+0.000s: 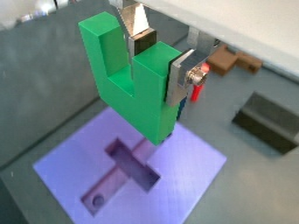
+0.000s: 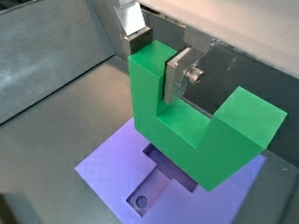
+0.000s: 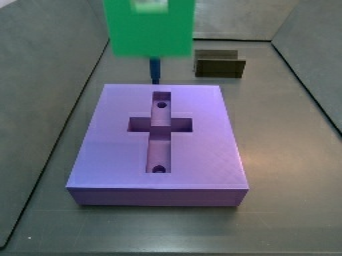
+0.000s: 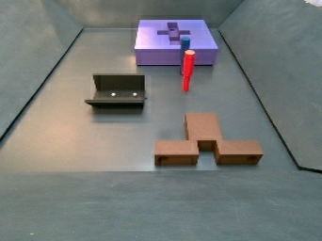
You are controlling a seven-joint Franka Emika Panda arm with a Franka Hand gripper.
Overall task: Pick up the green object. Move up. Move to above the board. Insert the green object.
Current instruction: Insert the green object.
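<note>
Both wrist views show the gripper clamped on one prong of the green object, silver fingers pressed against its two faces, prongs up and solid base hanging down. The object is held in the air above the board, apparently so the base can go down into the cross-shaped recess. A side view shows it raised over the board's far end, clear of the top. Lowering probably comes next, once the base is lined up with the recess. The blue post, fixture and brown block stand well apart on the floor.
</note>
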